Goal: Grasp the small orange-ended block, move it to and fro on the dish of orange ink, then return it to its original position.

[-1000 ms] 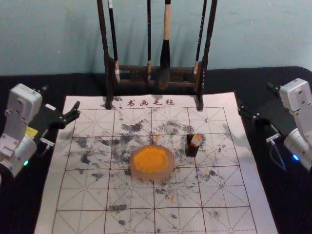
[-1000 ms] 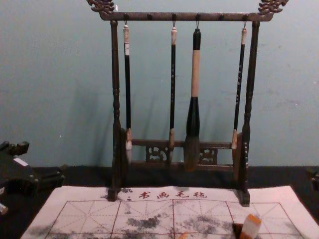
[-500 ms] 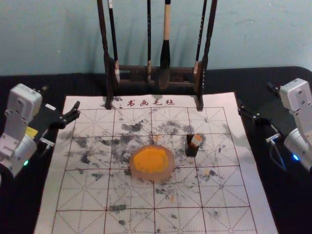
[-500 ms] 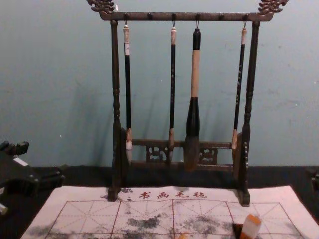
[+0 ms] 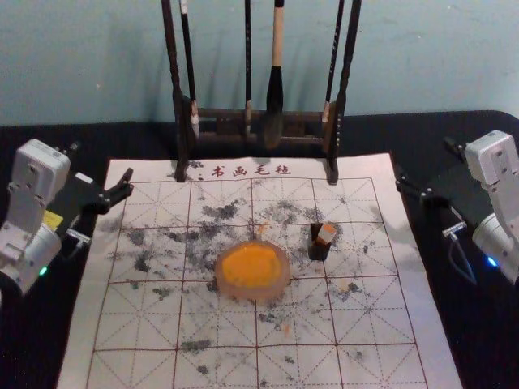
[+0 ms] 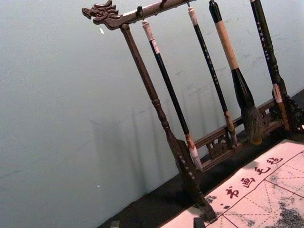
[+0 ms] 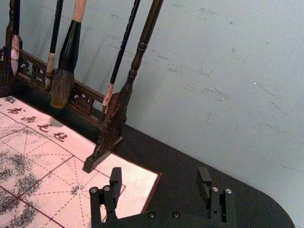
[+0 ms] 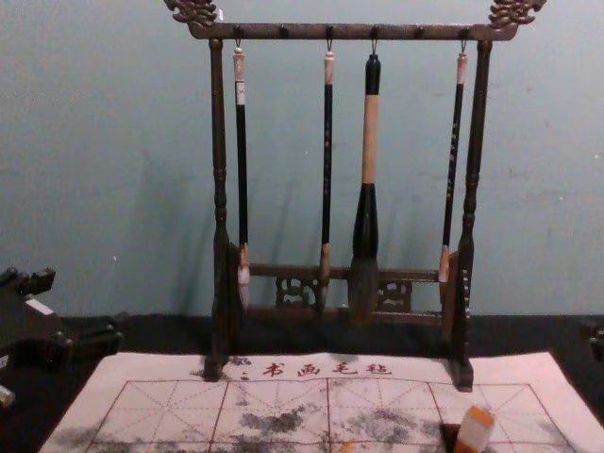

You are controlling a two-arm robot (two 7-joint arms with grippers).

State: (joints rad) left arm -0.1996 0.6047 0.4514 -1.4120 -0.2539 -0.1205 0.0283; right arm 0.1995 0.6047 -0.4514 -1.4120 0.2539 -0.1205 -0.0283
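Leaning in a dark holder (image 5: 317, 250), your orange-ended block (image 5: 326, 234) sits two o'clock from the dish (image 5: 282, 284), head view. Your left gripper (image 5: 101, 164), ten o'clock, and right gripper (image 5: 425, 162), farther at two, gape wide, gripping nothing; chest view adds the rack's top bar (image 8: 349, 32).

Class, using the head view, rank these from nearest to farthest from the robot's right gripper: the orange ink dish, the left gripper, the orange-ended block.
From the right gripper:
1. Orange-ended block: right of the dish.
2. Orange ink dish: near the mat's middle.
3. Left gripper: at the mat's left edge.
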